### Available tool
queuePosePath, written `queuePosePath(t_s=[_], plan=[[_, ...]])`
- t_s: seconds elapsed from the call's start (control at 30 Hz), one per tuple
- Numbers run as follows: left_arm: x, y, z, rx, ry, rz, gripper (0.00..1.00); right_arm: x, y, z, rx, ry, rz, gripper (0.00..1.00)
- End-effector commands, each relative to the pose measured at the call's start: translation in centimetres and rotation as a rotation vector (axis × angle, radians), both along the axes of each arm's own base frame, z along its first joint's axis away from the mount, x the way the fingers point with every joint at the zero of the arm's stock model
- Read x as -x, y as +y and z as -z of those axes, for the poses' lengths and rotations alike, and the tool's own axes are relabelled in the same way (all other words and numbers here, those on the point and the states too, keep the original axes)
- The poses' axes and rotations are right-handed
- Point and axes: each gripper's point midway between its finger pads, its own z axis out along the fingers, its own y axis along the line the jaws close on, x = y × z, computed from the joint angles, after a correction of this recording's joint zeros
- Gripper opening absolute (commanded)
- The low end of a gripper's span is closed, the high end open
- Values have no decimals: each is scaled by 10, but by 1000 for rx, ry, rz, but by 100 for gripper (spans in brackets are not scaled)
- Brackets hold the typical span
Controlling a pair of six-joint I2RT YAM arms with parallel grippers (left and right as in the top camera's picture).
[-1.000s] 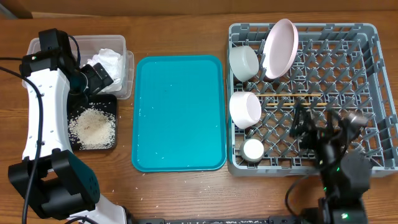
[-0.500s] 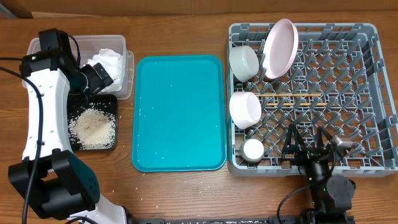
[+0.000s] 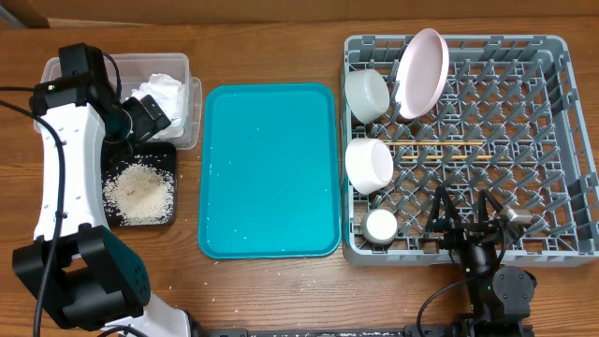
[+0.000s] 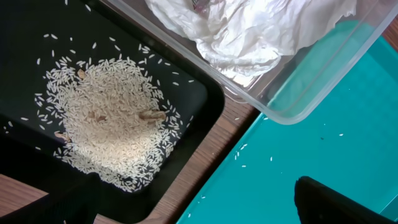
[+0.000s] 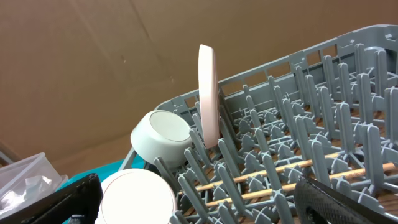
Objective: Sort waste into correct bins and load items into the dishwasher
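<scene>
Overhead cam: looks like wrap-up time, folks. Dish rack is loaded. Plate stands on edge betw. pegs near the back-left corner, greyish bowl is tipped just beside it, white bowl is below that, and the cup sits at the front-left. Both chopsticks lie flat across the pegs mid-rack.

Waste side: napkin is bunched in the clear tub, and the rice is piled in the black tray right next to it. Wrapper: can't pick it out for sure.

Left gripper hangs over the tub/tray border. Left wrist cam shows fingers spread w/ nothing betw. them. Right gripper is low over the rack's front row, fingers wide apart and empty. Right wrist cam agrees.

My read: sorting and loading are basically done, and this is the tail end. Only leftovers are a few stray grains on the teal tray and on the table by its front edge. They're prob. too tiny for a two-finger pinch.

Next move, imo: lift both arms straight up and clear. Right one needs care, since the pegs are close and a snag could jolt the cup. Left one should rise w/o clipping the tub wall.
</scene>
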Motion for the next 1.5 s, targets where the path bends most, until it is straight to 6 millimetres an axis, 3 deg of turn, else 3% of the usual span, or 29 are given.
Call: queuePosePath(t_s=[0.0,0.3,0.37,0.43,0.5,0.63,0.73,0.9,1.13,1.23,1.47], plan=[[1,-1,-6,-8,-15,18,100,0,-2,2,4,-4,8,100],[1,-1,-6,-8,-15,18,100,0,-2,2,4,-3,8,100],[3,3,-18,-57,-39,25,100,0,-2,2,4,-4,8,100],[17,4,-42,-93,-75,15,100,0,-2,2,4,-4,8,100],[16,-5,-65,-84,-170,48,100,0,-2,2,4,-3,8,100],[4,-58,-90,-99,-490,522,100,0,-2,2,4,-3,8,100],[16,-80,-79,-117,-639,652,100,0,-2,2,4,-4,8,100],[53,-88,-38,-235,-842,658,100,0,-2,2,4,-4,8,100],[103,-95,-2,-374,-1027,644,100,0,-2,2,4,-4,8,100],[115,-96,6,-410,-1069,635,100,0,-2,2,4,-4,8,100],[125,-97,6,-474,-1160,627,100,0,-2,2,4,-4,8,100]])
